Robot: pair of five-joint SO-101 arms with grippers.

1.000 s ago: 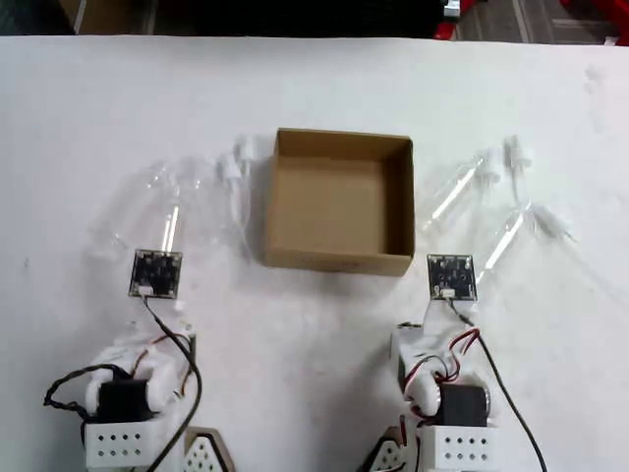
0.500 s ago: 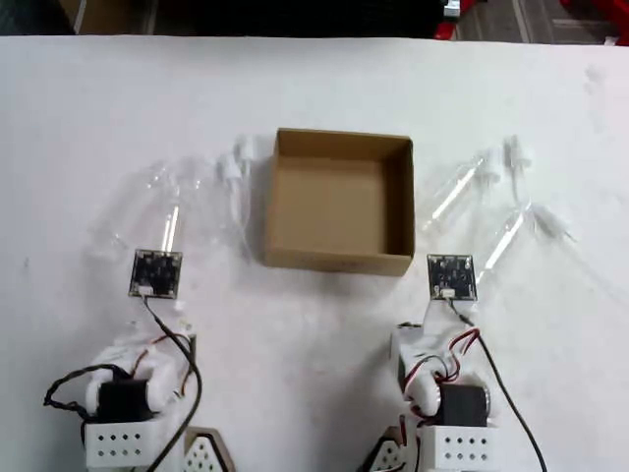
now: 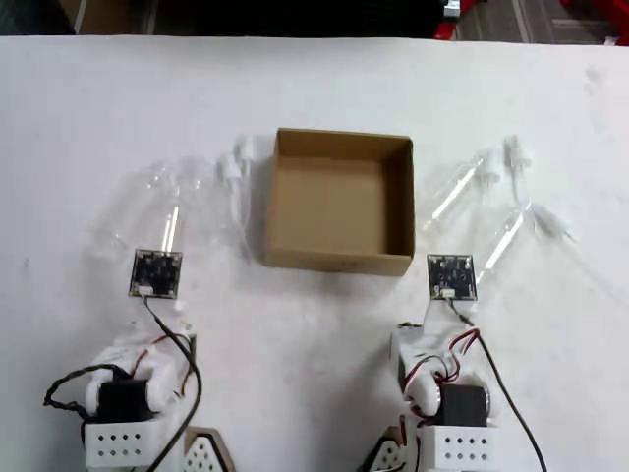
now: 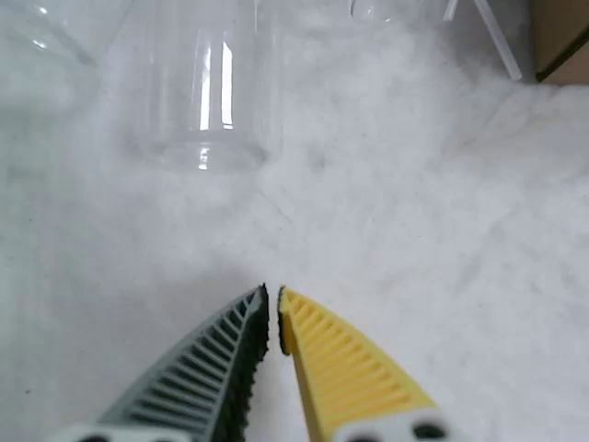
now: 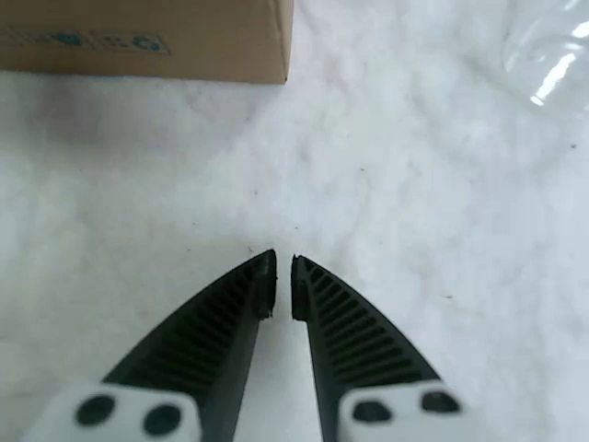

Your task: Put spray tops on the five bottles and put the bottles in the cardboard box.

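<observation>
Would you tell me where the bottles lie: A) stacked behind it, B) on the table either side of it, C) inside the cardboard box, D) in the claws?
B: bottles lie flat on the table on both sides of the cardboard box.

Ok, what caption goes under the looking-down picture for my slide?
The left arm and right arm rest by an empty cardboard box, clear bottles lying on the table either side.

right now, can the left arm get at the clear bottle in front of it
Probably yes: the clear bottle lies just ahead of the left gripper with only bare table between them. Its jaws are shut and would have to open first.
</observation>
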